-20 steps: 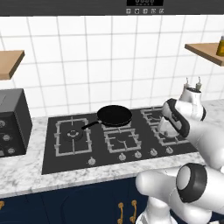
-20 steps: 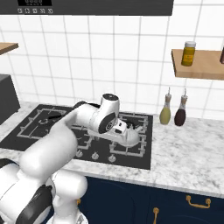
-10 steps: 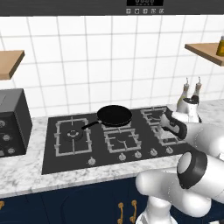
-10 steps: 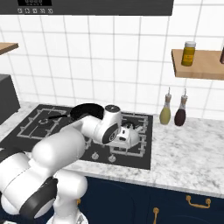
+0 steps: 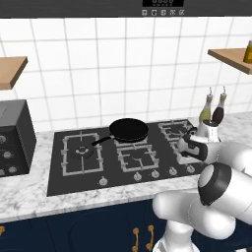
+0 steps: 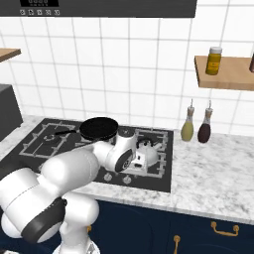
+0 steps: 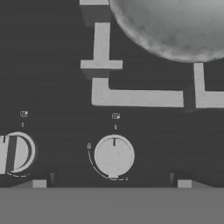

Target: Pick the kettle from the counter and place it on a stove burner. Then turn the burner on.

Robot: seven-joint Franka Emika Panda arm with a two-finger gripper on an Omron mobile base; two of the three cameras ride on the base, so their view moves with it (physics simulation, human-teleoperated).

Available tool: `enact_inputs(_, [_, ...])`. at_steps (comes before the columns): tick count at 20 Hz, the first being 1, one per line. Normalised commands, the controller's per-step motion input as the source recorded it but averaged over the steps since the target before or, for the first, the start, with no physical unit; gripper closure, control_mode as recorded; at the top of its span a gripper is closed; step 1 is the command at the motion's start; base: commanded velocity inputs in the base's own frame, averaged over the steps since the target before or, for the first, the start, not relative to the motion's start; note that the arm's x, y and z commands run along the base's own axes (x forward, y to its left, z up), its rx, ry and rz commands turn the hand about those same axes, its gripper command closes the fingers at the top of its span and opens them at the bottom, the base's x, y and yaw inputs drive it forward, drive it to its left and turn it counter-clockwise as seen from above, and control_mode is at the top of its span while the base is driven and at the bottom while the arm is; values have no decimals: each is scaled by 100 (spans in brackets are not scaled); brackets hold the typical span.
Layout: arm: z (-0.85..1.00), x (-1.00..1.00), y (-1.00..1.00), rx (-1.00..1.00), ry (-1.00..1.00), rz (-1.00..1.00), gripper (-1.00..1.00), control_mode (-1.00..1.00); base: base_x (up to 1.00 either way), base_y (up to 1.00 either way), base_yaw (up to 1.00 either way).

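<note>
- Kettle [image 6: 145,150]: silvery-white, rounded, upright on the right-hand burner grate of the hob [image 5: 74,177]; partly hidden behind the arm in the right base view; rounded underside seen large at the top of the hand view [image 7: 175,26], above the grey grate bars [image 7: 135,97].
- End effector [image 7: 113,183]: low over the hob's front edge, just in front of the kettle; two tips visible at the bottom of the hand view, set well apart, nothing between them; touching the knob or not, cannot tell.
- Knob [image 7: 113,156]: round, pale, pointer mark straight up, centred between the two tips; small symbol printed above it.
- Second knob [image 7: 15,152]: to the left in the hand view, cut by the frame edge.
- Pan [image 5: 128,130]: black, on the rear centre grate, handle toward the left burner; also in the right base view [image 6: 99,128].
- Two bottles [image 6: 197,127]: one olive, one dark, side by side on the counter [image 6: 213,173] against the tiled wall, right of the hob, well apart from the kettle.
- Knob row [image 5: 147,174]: along the hob's front edge in the left base view.
- Jar [image 6: 214,60]: yellow, on the wooden wall shelf [image 6: 228,74].
- Dark appliance [image 5: 15,138]: on the counter left of the hob.
</note>
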Motion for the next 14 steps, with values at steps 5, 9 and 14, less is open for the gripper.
enact_inputs(5, [-14,-8,0,0,-1,2,-100,-100,0,0,0])
enact_inputs(9, [-15,11,0,0,-11,0,-100,-100,0,0,0])
enact_inputs(14, [-16,2,0,0,-3,0,-100,-100,0,0,0])
